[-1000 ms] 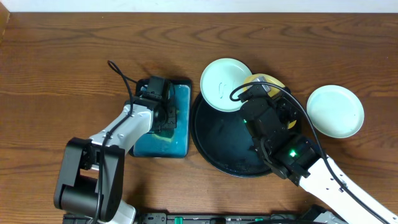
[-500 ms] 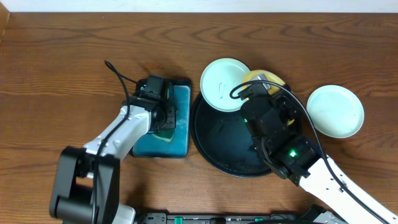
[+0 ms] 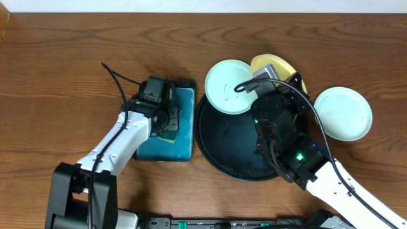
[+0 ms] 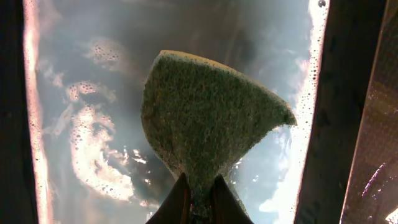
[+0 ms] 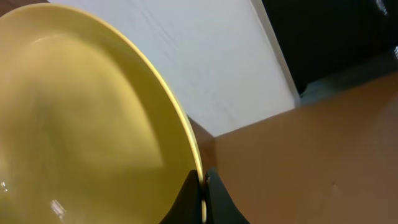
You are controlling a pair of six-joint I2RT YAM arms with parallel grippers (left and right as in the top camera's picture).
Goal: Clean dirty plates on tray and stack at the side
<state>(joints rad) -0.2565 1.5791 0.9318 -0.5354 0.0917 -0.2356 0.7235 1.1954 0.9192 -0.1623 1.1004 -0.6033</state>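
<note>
The right claw [image 5: 202,190] is pinched shut on the rim of the yellow plate [image 3: 267,63], holding it tilted above the far edge of the tray [image 3: 219,149]. The left claw [image 4: 199,193] is closed on a sponge [image 4: 205,118] over the soapy teal tray [image 3: 181,149]. Stacking the yellow plate at the side looks next; one mint plate [image 3: 229,86] overlaps the tray's rim, and another [image 3: 343,113] lies off to the right.

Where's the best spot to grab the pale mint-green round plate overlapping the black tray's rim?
Pinch the rim of the pale mint-green round plate at its far-left edge, coming from above: it seems propped on the round black tray, likely leaving finger room there.
</note>
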